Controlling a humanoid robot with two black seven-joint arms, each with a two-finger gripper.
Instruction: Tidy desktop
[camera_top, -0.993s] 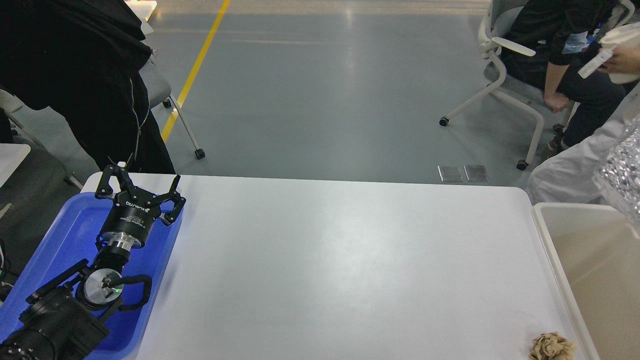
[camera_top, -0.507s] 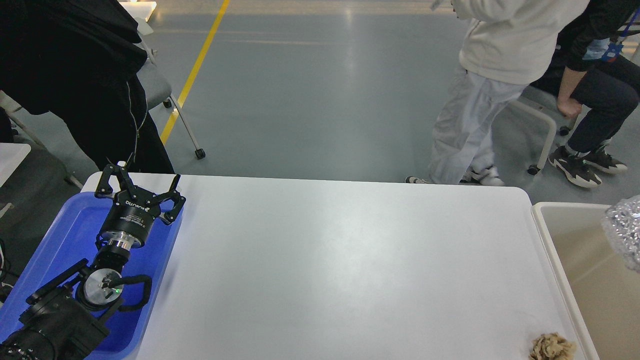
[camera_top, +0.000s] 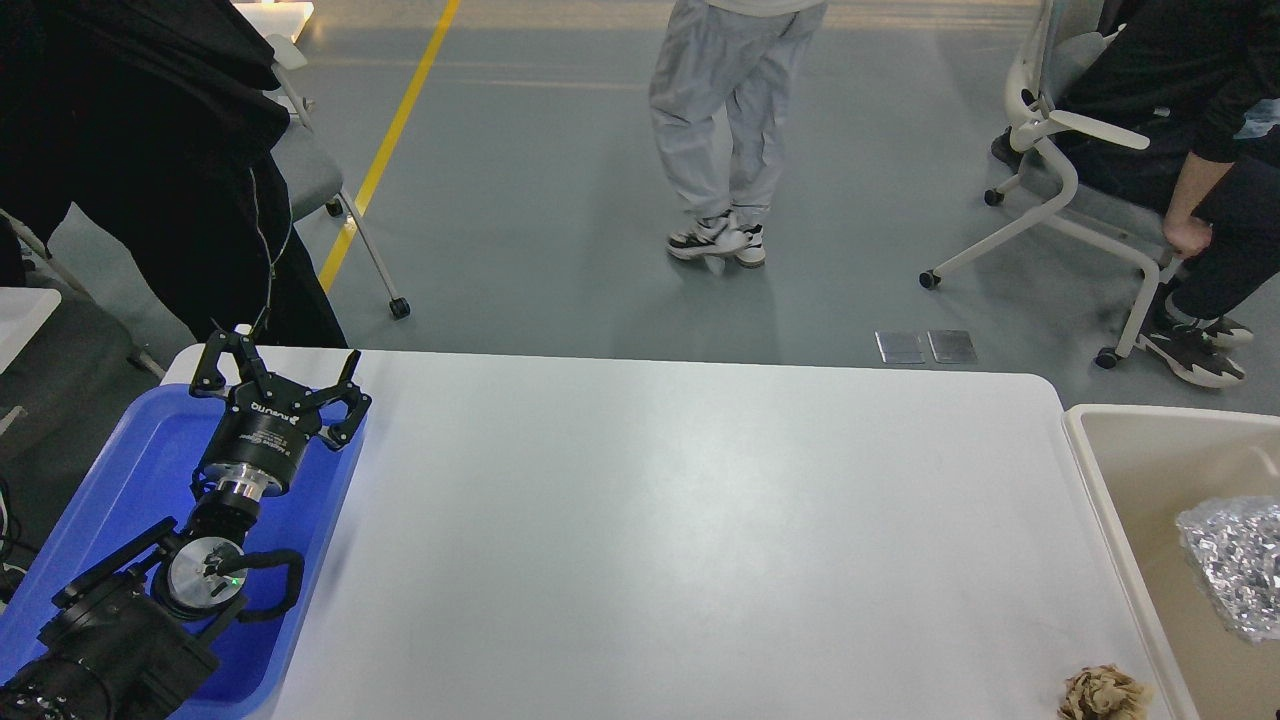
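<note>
The white desktop (camera_top: 680, 540) fills the middle of the head view. A crumpled brown paper ball (camera_top: 1102, 692) lies on it at the near right corner. My left gripper (camera_top: 285, 362) is open and empty, hovering over the far end of the blue tray (camera_top: 120, 470) at the left. A crumpled silver foil wad (camera_top: 1235, 565) lies inside the beige bin (camera_top: 1110, 500) at the right. My right arm and gripper are out of view.
A person in light trousers (camera_top: 730, 120) stands beyond the table. Another sits on a wheeled chair (camera_top: 1080, 190) at the far right. A person in black clothes is at the far left.
The foil wad has dropped down into the beige bin. The standing person walked from the right to the middle of the floor. My left arm has not moved.
</note>
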